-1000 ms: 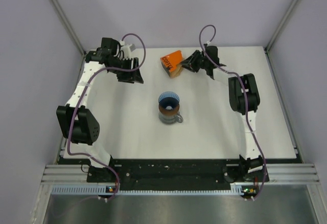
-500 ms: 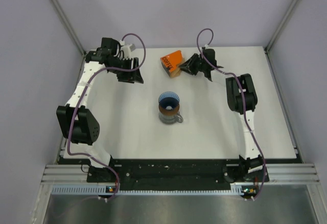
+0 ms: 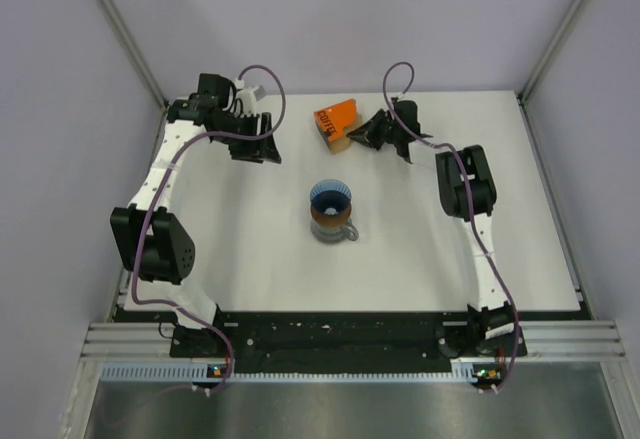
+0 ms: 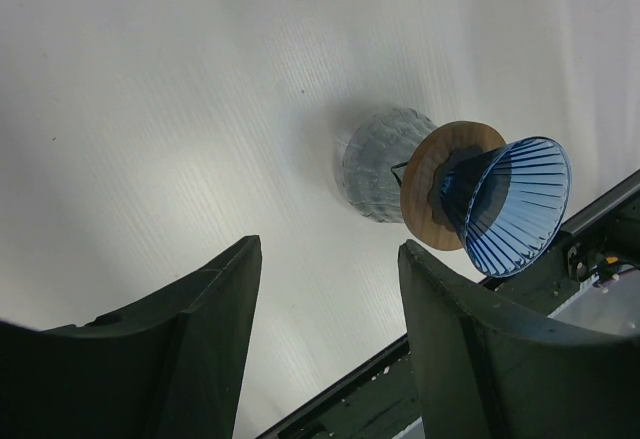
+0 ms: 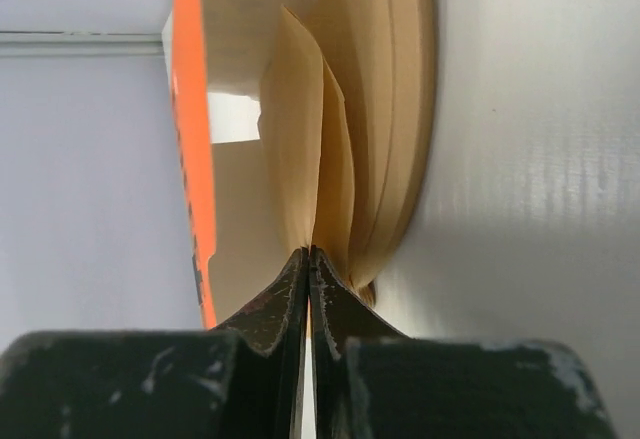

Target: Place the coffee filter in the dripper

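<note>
- The right gripper (image 5: 308,256) is clenched. Its two black fingers meet tip to tip on the lower edge of the coffee filter (image 5: 298,149), a tan paper sheet that bows out from the sheets behind it.
- That filter sits in the open mouth of the orange box (image 3: 336,116), with more tan sheets packed just beside it on the bench side. The box lies near the far edge of the bench (image 3: 250,259), about midway along it.
- From above, the right arm rises from its base at the near right corner and runs up the right side. It then bends left, so the gripper meets the box at its right end.
- The dripper (image 3: 330,197) stands near the middle of the bench, well apart from the box and the filter. It sits rim up on a dark brown ring (image 4: 428,199), which rests on a clear grey pitcher (image 4: 375,164) (the handle points toward the right edge).
- In the left wrist view the dripper's ribbed blue inside faces the camera.
- The left gripper (image 4: 328,259) is released, its jaws wide apart with white bench surface and the bench's dark near edge showing between them. It is near the far left corner, facing the dripper.
</note>
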`<action>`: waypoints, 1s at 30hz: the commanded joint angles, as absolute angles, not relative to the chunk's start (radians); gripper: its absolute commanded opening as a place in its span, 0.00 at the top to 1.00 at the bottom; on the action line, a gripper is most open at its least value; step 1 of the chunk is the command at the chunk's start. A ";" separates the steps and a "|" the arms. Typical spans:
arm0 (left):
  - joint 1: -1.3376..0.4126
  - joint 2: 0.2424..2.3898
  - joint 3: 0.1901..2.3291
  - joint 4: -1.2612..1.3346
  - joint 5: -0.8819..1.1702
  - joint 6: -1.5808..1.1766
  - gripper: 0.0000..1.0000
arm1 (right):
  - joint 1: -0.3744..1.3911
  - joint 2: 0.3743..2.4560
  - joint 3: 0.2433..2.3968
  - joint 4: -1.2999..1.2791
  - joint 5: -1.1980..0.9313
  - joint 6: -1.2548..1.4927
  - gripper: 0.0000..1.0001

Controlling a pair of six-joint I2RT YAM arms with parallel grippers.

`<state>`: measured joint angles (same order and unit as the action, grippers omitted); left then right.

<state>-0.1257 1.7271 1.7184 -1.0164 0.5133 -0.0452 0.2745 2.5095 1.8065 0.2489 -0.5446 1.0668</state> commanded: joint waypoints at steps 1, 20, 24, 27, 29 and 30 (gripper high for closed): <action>-0.121 1.703 1.741 -0.989 0.538 -0.028 0.37 | 0.288 2.468 1.815 0.359 -0.561 1.069 1.00; -0.117 1.692 1.756 -1.002 0.528 -0.014 0.37 | 0.227 2.140 1.556 0.285 -0.529 0.858 1.00; -0.114 1.686 1.758 -1.005 0.525 -0.011 0.37 | 0.225 2.073 1.531 0.227 -0.519 0.792 1.00; -0.110 1.677 1.764 -1.012 0.525 -0.009 0.38 | 0.224 2.019 1.509 0.177 -0.505 0.741 1.00; -0.110 1.671 1.767 -1.015 0.523 -0.009 0.37 | 0.224 1.967 1.493 0.141 -0.492 0.689 1.00; -0.109 1.666 1.770 -1.019 0.523 -0.009 0.37 | 0.224 1.941 1.486 0.126 -0.491 0.660 1.00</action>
